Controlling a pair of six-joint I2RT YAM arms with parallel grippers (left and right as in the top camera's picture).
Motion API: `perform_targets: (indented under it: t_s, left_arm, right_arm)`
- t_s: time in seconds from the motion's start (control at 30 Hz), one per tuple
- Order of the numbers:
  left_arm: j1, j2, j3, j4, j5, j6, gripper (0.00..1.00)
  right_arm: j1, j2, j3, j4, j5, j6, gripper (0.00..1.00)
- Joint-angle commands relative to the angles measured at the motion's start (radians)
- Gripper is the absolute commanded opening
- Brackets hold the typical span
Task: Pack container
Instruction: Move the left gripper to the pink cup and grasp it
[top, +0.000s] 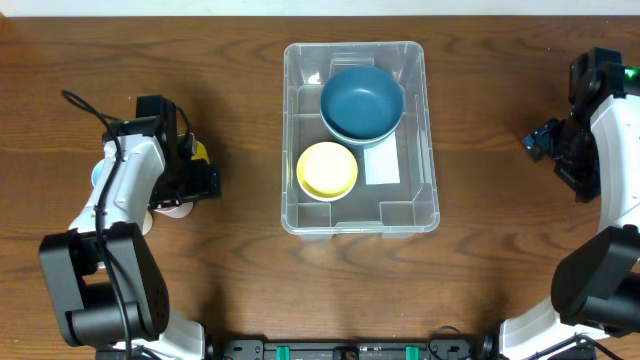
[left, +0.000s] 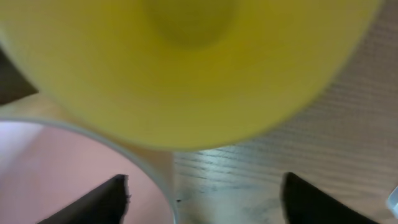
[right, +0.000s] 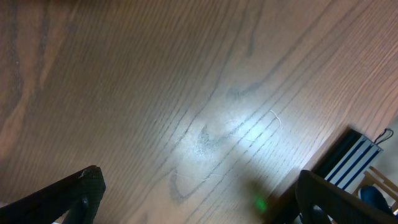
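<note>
Two items, a blue bowl and a yellow bowl, are shown inside the container, which is set mid-tabletop with its long axis running near to far. The left end effector, fingers spread, is poised at a pink vessel beside a yellow vessel. The container lies to its right across open wood. The right end effector, likewise spread, is held over bare tabletop.
</note>
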Motion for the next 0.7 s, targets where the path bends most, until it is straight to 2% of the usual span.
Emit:
perform_targets:
  t_s: [0.0,0.1,0.27,0.37,0.57,0.67]
  left_arm:
    - [0.005,0.006,-0.004,-0.006,-0.011,0.007,0.65]
    - [0.005,0.006,-0.004,-0.013,-0.011,0.007,0.45]
    - [0.005,0.006,-0.004,-0.030,-0.010,0.001,0.27]
    - [0.005,0.006,-0.004,-0.039,-0.010,-0.015,0.24]
    - [0.003,0.006,-0.004,-0.059,-0.010,-0.043,0.07]
    - [0.003,0.006,-0.004,-0.074,-0.010,-0.050,0.06]
  right_arm:
    - [-0.005,0.005,-0.001,0.000,0.011,0.013,0.99]
    - [-0.005,0.005,-0.001,0.000,0.011,0.013,0.99]
    - [-0.005,0.005,-0.001,0.000,0.011,0.013,0.99]
    - [-0.005,0.005,-0.001,0.000,0.011,0.013,0.99]
    - [-0.005,0.005,-0.001,0.000,0.011,0.013,0.99]
    - [-0.005,0.005,-0.001,0.000,0.011,0.013,0.99]
